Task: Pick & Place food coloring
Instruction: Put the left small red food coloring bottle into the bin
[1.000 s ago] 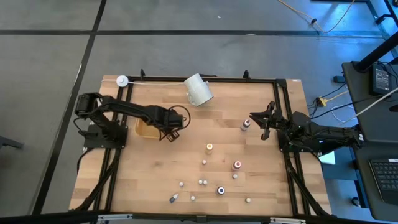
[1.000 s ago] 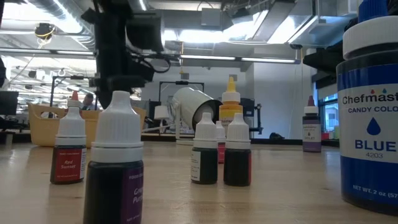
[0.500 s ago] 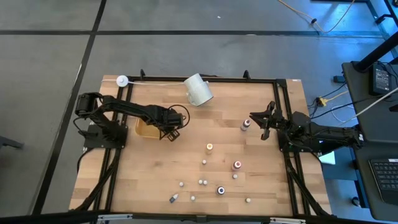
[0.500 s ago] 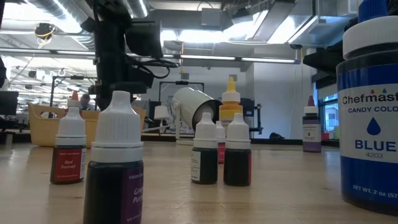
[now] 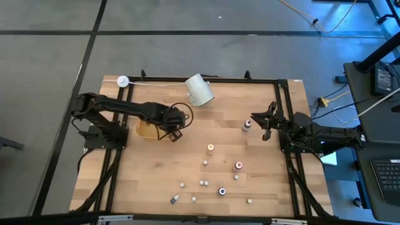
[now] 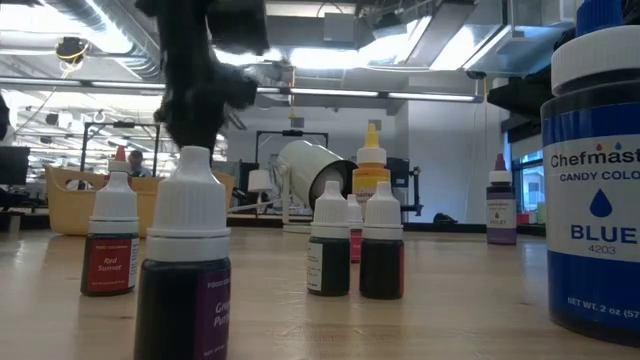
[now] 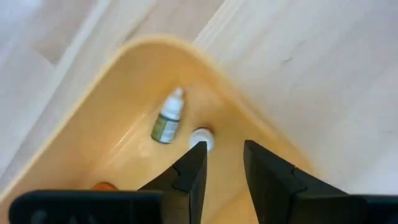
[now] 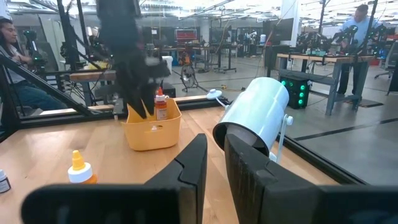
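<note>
High view: you have the left gripper over the near corner of the shallow yellow-orange tray on the wooden table. The right gripper waits at the table's right edge, just beside a dark-capped dropper bottle. About ten more small food coloring bottles stand scattered across the table's middle and front. A big white cylindrical lamp stands tilted at the back edge.

Low view: your nearest items are a dark bottle with a white cap, a red-labelled bottle, a pair of small white-capped bottles, an orange-capped bottle and a large blue jar.

Left wrist view: your left fingers stand a narrow gap apart, holding nothing, above the tray's inside. In the tray lie a green-labelled bottle and a white-capped one.

Right wrist view: your right fingers are slightly apart, empty. Ahead sit the lamp, the tray with a red-capped bottle upright in it, and an orange-capped bottle close by.
</note>
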Tool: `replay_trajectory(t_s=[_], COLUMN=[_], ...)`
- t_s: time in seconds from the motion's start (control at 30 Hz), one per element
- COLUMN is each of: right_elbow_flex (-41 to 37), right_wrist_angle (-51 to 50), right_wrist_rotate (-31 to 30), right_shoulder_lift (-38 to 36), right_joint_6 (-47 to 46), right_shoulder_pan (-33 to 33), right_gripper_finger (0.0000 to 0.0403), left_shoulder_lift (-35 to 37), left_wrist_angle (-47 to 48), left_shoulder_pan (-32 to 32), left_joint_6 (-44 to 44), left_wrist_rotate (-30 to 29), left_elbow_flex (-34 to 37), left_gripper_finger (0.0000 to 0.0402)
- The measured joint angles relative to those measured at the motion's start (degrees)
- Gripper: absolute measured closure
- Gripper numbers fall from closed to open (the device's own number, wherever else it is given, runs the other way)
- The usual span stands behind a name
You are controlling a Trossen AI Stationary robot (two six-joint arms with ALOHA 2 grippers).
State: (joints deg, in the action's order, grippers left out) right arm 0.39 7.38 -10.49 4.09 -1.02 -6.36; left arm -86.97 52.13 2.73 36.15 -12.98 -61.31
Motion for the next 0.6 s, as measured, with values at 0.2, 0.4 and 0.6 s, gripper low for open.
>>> replay_trajectory(t_s=[0.2, 0.4, 0.6], right_elbow_flex=[0.01, 0.01, 0.01], right_wrist_angle=[-0.01, 0.01, 0.01], right_wrist_rotate=[0.0, -0.01, -0.01], right_shoulder_lift=[-0.01, 0.01, -0.01], right_joint_6=[-0.01, -0.01, -0.08], right_shoulder_pan=[-0.01, -0.01, 0.01], right_gripper_finger=[0.0341, 0.0341, 0.0341], left_shoulder_lift=[5.78, 7.21, 5.19], left_wrist_angle=[-5.7, -19.35, -31.66], left_shoulder_pan=[-6.65, -17.21, -24.9], left_joint_6=[-7.07, -12.92, -16.82], left_wrist_rotate=[4.67, 7.7, 12.85], left_elbow_flex=[-2.81, -2.83, -2.84], left_gripper_finger=[0.0302, 0.0301, 0.0302])
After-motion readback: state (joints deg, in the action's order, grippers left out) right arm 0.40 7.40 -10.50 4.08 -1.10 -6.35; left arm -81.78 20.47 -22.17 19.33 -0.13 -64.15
